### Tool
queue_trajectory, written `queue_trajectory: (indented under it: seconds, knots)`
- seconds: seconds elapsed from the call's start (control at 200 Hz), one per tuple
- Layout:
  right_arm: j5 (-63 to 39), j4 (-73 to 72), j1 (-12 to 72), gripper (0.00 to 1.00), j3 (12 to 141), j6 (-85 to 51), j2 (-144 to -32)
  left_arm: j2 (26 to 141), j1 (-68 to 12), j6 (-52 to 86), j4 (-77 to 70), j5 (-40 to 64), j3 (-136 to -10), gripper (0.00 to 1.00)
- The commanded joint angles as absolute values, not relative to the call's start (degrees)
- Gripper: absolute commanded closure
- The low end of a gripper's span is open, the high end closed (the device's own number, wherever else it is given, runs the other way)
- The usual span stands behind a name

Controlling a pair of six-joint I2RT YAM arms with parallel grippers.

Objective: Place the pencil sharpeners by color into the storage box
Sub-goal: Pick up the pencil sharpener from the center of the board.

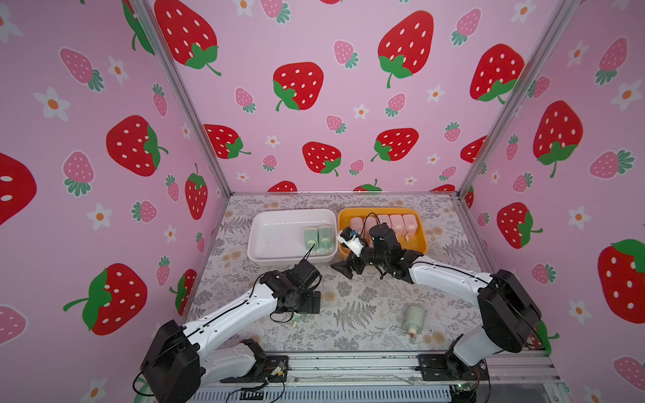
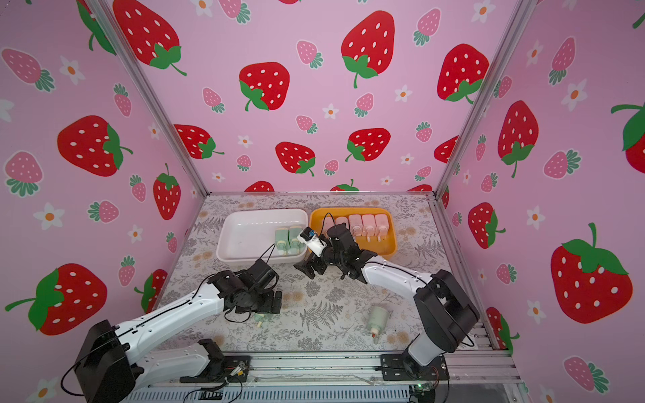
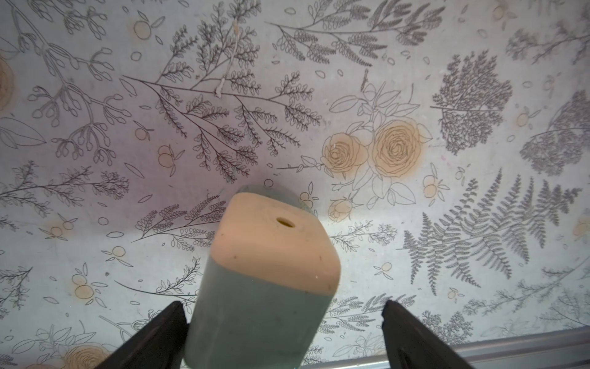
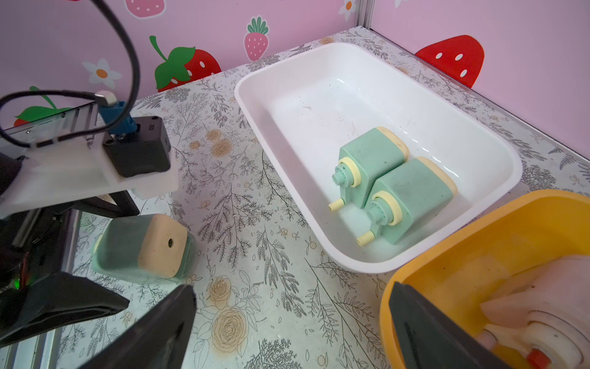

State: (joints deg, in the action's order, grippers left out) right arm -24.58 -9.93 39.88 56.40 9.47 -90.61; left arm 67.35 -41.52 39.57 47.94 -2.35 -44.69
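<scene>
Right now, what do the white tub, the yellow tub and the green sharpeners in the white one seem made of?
White tub: probably glossy moulded plastic, going by the light streaks on its floor. Yellow tub: likely plastic too, smooth with a rounded rim. Green sharpeners: matte plastic with cream trim, slightly scuffed.

Grn sharpener (image 1: 297, 317) mostly hidden under L arm (image 1: 234, 314), both top views.
</scene>
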Motion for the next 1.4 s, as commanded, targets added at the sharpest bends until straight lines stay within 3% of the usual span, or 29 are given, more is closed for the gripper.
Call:
queue_trajectory:
  seconds: [0.0, 0.53, 0.985, 1.396]
  knots:
    - [-25.4, -9.8, 40.1, 0.0, 56.0, 10.1, -89.0, 67.2, -42.8, 42.4, 48.3, -1.3, -46.1, 0.0]
    - [-33.7, -9.7, 40.3, 0.0, 52.5, 17.1, -86.3, 67.7, -44.8, 42.4, 51.3, -9.3, -46.6, 0.02]
    - [-32.1, -9.3, 40.3, 0.0, 52.1, 17.3, -85.8, 69.4, -46.7, 42.7, 46.1, -13.1, -43.7, 0.23]
    - [-32.5, -8.2, 40.5, 0.0, 53.4, 17.5, -86.5, 71.0, -46.7, 41.3, 44.0, -13.0, -42.7, 0.33]
